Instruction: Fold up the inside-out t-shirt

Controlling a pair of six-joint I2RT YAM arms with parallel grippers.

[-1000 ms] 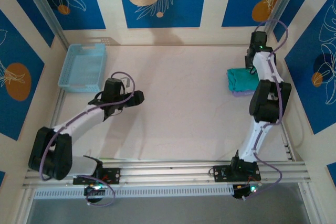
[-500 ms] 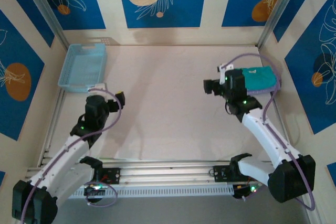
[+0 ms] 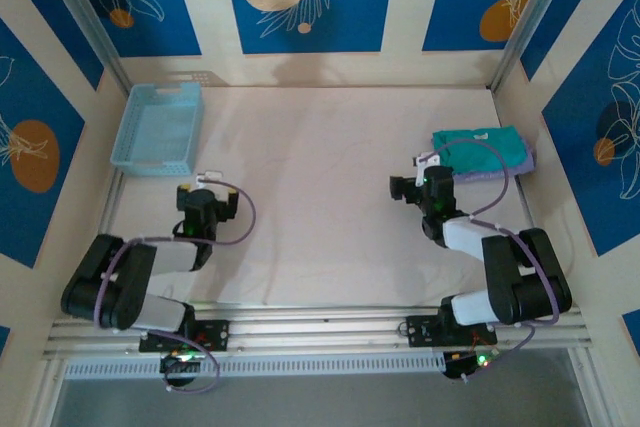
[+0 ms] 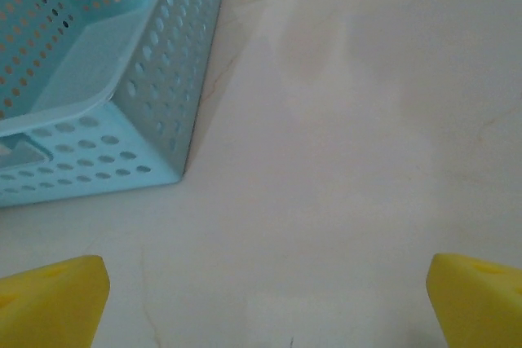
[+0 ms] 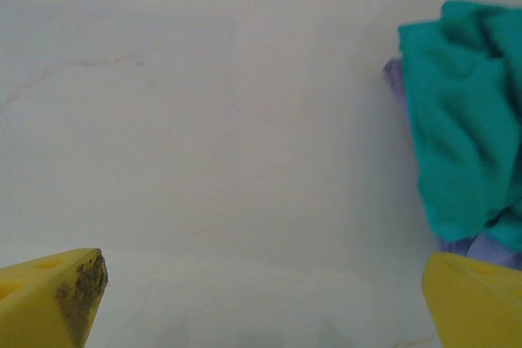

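The inside-out t-shirt is a teal-green folded bundle at the back right of the table, lying on top of a pale lavender garment. In the right wrist view the t-shirt sits at the right edge with the lavender garment peeking out beneath it. My right gripper is moving above the table to the left of the bundle and apart from it. It is open, with bare table between its yellow fingertips. My left gripper is open over bare table near the left side, its fingertips wide apart.
A light blue perforated basket stands at the back left, just ahead and to the left of my left gripper; its near corner shows in the left wrist view. Both arms are folded back near the table's front rail. Walls close in the sides and back.
Both arms have drawn back and folded low toward the near edge. The right gripper came away from the folded bundle, which stays in place. Both jaws finished opening wide.
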